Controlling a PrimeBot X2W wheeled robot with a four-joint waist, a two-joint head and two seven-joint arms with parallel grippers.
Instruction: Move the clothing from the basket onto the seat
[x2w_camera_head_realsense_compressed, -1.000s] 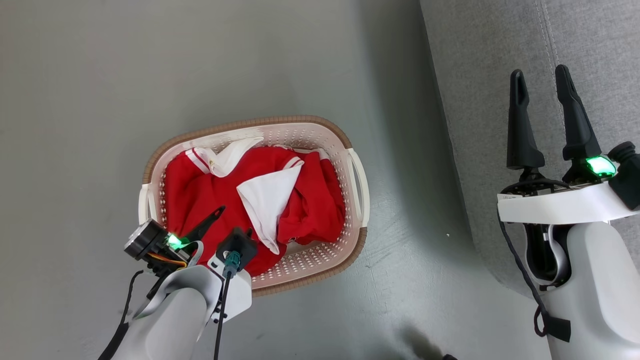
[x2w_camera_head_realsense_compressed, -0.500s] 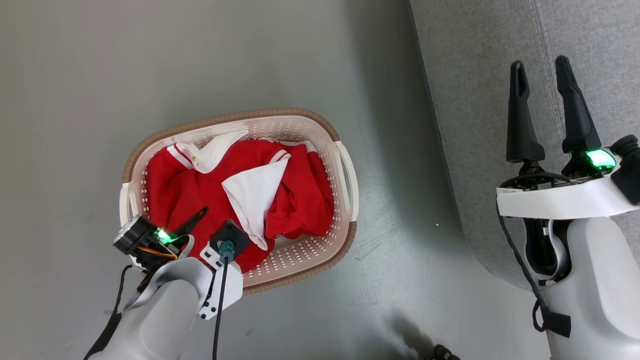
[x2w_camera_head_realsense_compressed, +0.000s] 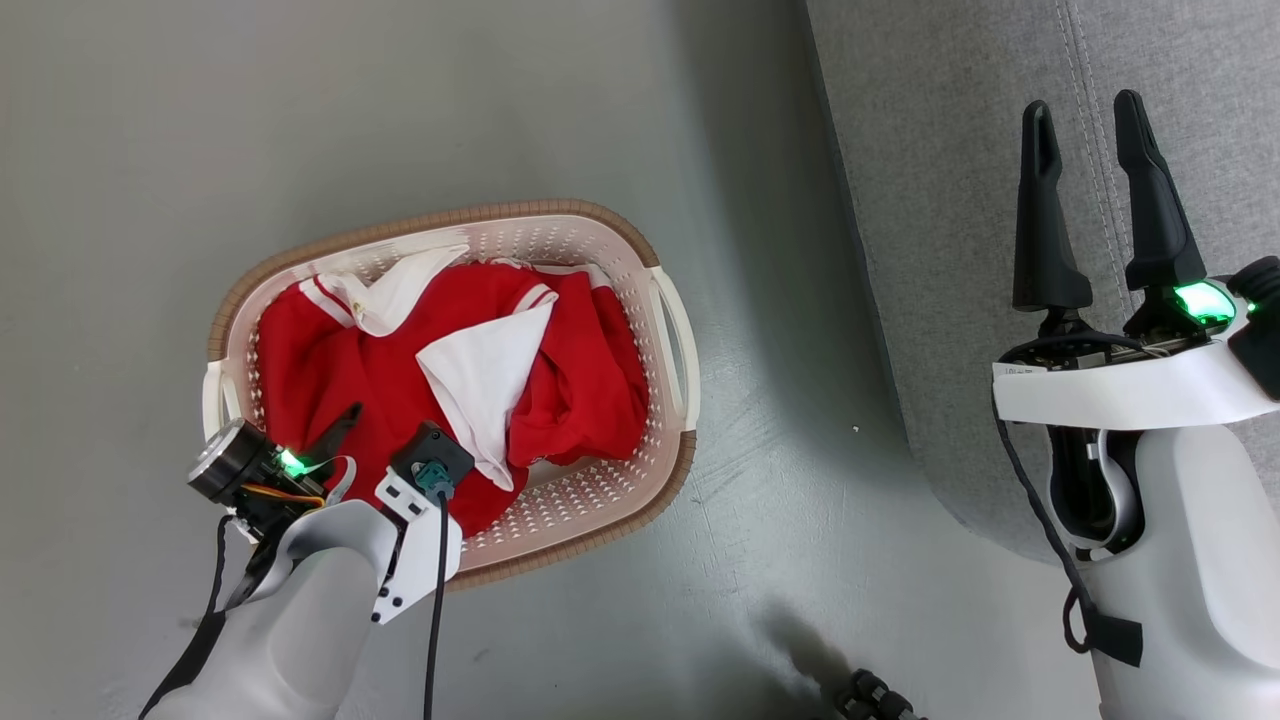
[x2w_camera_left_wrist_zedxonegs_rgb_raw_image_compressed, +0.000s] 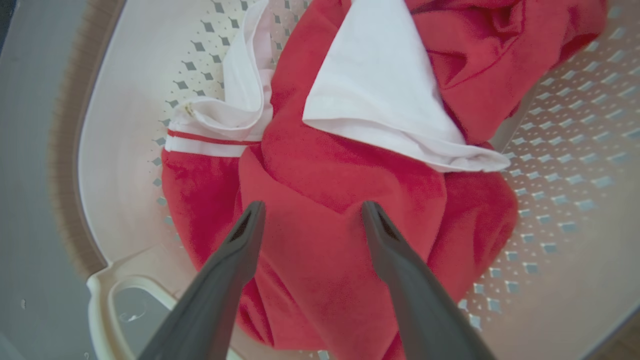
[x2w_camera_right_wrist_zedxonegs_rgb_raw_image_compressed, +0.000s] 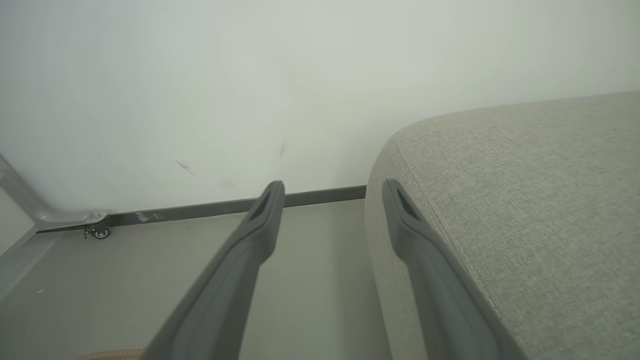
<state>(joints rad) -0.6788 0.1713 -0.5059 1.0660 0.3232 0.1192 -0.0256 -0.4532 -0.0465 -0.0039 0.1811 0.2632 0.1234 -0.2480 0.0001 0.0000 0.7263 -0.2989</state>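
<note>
The clothing (x2w_camera_head_realsense_compressed: 330, 370) is a heap of red fabric with a white panel and striped trim, lying in the cream basket (x2w_camera_head_realsense_compressed: 450, 215) on the floor. My left gripper (x2w_camera_head_realsense_compressed: 380, 430) reaches into the basket's near left part. In the left wrist view the left gripper (x2w_camera_left_wrist_zedxonegs_rgb_raw_image_compressed: 310, 207) stands open just over the red clothing (x2w_camera_left_wrist_zedxonegs_rgb_raw_image_compressed: 310, 170), with the basket (x2w_camera_left_wrist_zedxonegs_rgb_raw_image_compressed: 560, 150) wall around it. I cannot tell whether the fingertips touch the cloth. My right gripper (x2w_camera_head_realsense_compressed: 1082, 105) is open and empty above the grey seat (x2w_camera_head_realsense_compressed: 950, 150). In the right wrist view the right gripper (x2w_camera_right_wrist_zedxonegs_rgb_raw_image_compressed: 333, 186) points past the edge of the seat (x2w_camera_right_wrist_zedxonegs_rgb_raw_image_compressed: 525, 200).
Grey floor (x2w_camera_head_realsense_compressed: 780, 420) separates basket and seat. A white wall (x2w_camera_right_wrist_zedxonegs_rgb_raw_image_compressed: 250, 75) with a dark baseboard runs behind the seat. A metal frame foot with a small caster (x2w_camera_right_wrist_zedxonegs_rgb_raw_image_compressed: 97, 231) stands at the wall. A dark object (x2w_camera_head_realsense_compressed: 870, 695) lies at the head view's bottom edge.
The head view has shifted, so the basket now sits further left and higher in it. My left gripper has sunk a little towards the clothing. Both grippers stay open.
</note>
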